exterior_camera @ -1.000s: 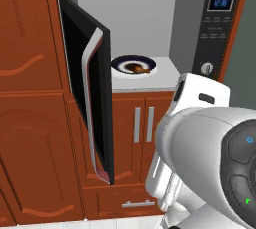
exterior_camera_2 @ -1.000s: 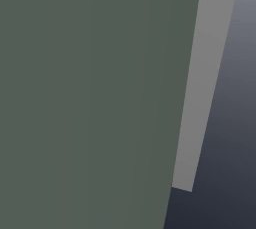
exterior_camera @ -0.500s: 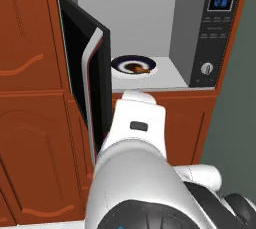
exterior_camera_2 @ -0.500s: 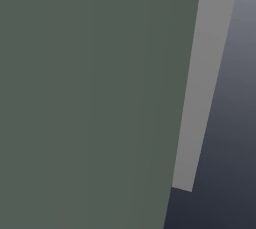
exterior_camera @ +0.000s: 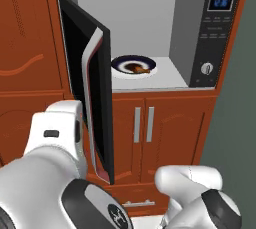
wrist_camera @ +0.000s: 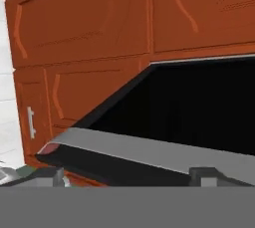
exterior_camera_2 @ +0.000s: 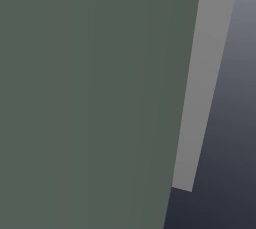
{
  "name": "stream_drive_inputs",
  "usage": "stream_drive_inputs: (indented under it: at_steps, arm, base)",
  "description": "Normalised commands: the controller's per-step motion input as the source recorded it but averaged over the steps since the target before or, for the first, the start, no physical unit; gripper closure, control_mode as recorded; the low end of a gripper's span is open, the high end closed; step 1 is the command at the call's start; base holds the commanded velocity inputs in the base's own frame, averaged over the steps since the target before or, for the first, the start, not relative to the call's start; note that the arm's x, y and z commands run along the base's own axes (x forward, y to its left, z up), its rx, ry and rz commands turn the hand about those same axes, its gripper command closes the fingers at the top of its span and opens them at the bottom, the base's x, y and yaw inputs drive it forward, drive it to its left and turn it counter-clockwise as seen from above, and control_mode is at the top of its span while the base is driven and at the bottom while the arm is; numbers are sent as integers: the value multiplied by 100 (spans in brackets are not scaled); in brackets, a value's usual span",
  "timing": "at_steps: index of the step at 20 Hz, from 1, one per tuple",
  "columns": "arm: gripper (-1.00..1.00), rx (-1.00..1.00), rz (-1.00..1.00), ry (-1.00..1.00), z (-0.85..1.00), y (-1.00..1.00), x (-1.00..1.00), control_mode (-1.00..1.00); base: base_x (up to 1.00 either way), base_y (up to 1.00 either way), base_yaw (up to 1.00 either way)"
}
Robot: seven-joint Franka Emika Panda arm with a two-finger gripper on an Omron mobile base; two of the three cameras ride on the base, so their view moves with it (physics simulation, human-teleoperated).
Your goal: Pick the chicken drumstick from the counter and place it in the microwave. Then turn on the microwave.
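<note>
The microwave [exterior_camera: 172, 28] stands open, its black glass door [exterior_camera: 92, 88] swung out to the left. Inside, the brown-orange chicken drumstick [exterior_camera: 138, 69] lies on a round dark-rimmed plate [exterior_camera: 121, 63]. On the right, the dark control panel [exterior_camera: 215, 38] carries a blue display [exterior_camera: 221, 2] and a round knob [exterior_camera: 206, 68]. My white arm [exterior_camera: 55, 133] sits low at the left, beside the door's outer side. In the hand view my gripper [wrist_camera: 129, 177] is open, holding nothing, close to the door's black glass [wrist_camera: 199, 107] and silver edge [wrist_camera: 149, 147]. The counter is out of view.
Reddish-brown cabinet doors with silver handles [exterior_camera: 142, 123] sit under the microwave, and a tall cabinet [exterior_camera: 25, 48] stands to its left. The hand view takes in more cabinet fronts [wrist_camera: 84, 28] and a silver handle [wrist_camera: 31, 121]. A grey-green wall [exterior_camera_2: 90, 98] faces the right base camera.
My arm has swung from the right and middle of the left base view down to the left, to the door's outer side. Door, plate and drumstick have not moved.
</note>
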Motion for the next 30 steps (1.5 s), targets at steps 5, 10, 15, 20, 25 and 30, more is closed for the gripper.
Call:
stream_drive_inputs:
  at_steps: [5, 10, 15, 20, 25, 30]
  arm:
    - [-100, -12, 0, 0, -28, 27, 65, -100]
    - [-100, -4, 0, 0, -12, 0, 74, -100]
    - [-100, -2, 0, 0, -15, -4, 60, -100]
    - [-100, 0, 0, 0, -3, -38, 41, -100]
    - [-100, 0, 0, 0, 0, -71, 9, -100]
    - [-100, 0, 0, 0, 0, -70, 2, -100]
  base:
    - [0, 0, 0]
    - [0, 0, 0]
    - [0, 0, 0]
    - [0, 0, 0]
    - [0, 0, 0]
    - [0, 0, 0]
